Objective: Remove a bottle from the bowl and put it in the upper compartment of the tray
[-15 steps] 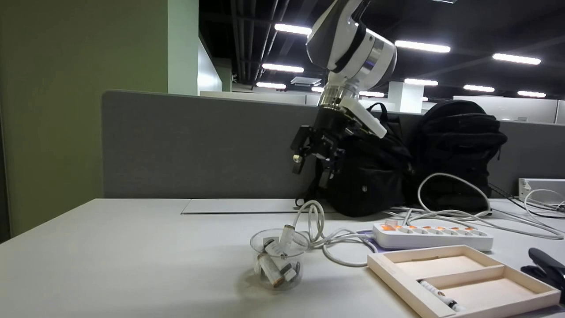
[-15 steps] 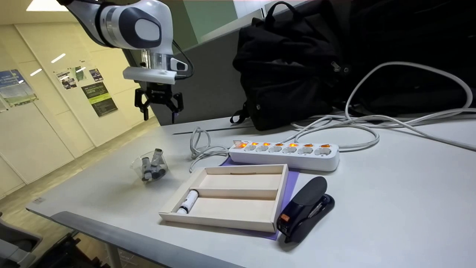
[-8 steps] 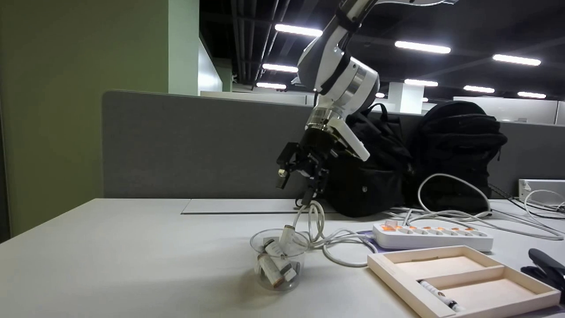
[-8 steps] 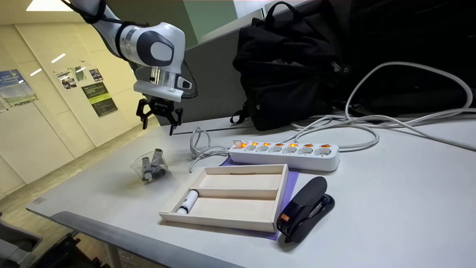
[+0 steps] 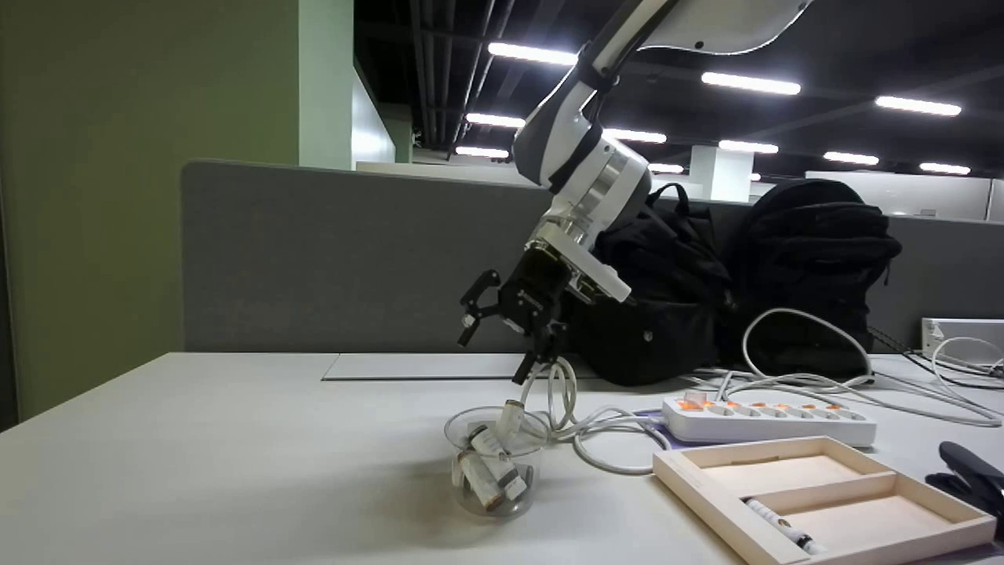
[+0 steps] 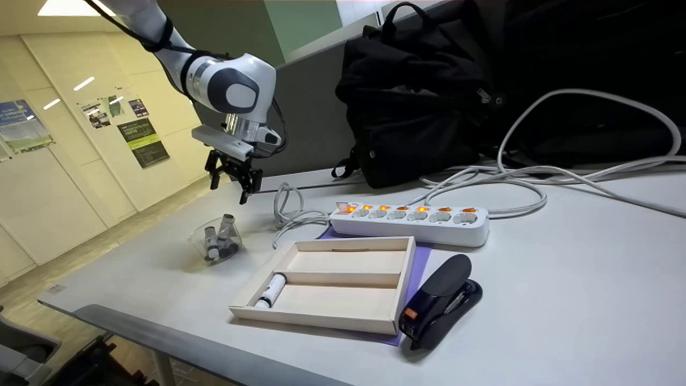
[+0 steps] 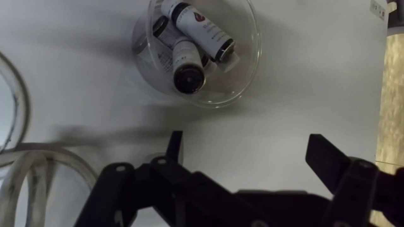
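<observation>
I see one small whitish bottle lying tilted in the clear bowl, and other bottles crowd under and beside it. The black pincer hangs higher than the bowl and apart from it, its jaws spread widely. Loops of pale cable rest near the bowl, on the table. Further along there is the wooden tray; another bottle occupies its compartment farther from the power strip, which stands just beyond, and a dark stapler lies just beside the tray.
</observation>
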`<control>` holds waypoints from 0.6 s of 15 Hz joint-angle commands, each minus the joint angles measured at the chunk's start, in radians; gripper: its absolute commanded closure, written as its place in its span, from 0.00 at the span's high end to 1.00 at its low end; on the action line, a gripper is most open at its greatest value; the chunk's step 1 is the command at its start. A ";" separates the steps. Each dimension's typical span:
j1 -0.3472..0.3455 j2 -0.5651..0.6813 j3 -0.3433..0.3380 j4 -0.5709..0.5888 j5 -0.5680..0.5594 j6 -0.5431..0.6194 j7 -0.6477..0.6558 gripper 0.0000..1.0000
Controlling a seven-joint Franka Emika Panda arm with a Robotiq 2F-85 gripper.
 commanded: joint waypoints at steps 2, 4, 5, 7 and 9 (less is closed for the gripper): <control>0.005 0.007 0.001 0.008 0.005 -0.002 0.023 1.00; 0.005 0.007 0.000 0.010 0.006 -0.002 0.030 1.00; 0.005 0.007 0.000 0.010 0.006 -0.002 0.031 1.00; 0.007 -0.003 -0.006 -0.010 0.009 0.004 0.050 1.00; -0.005 -0.022 0.008 -0.060 0.088 0.057 0.075 1.00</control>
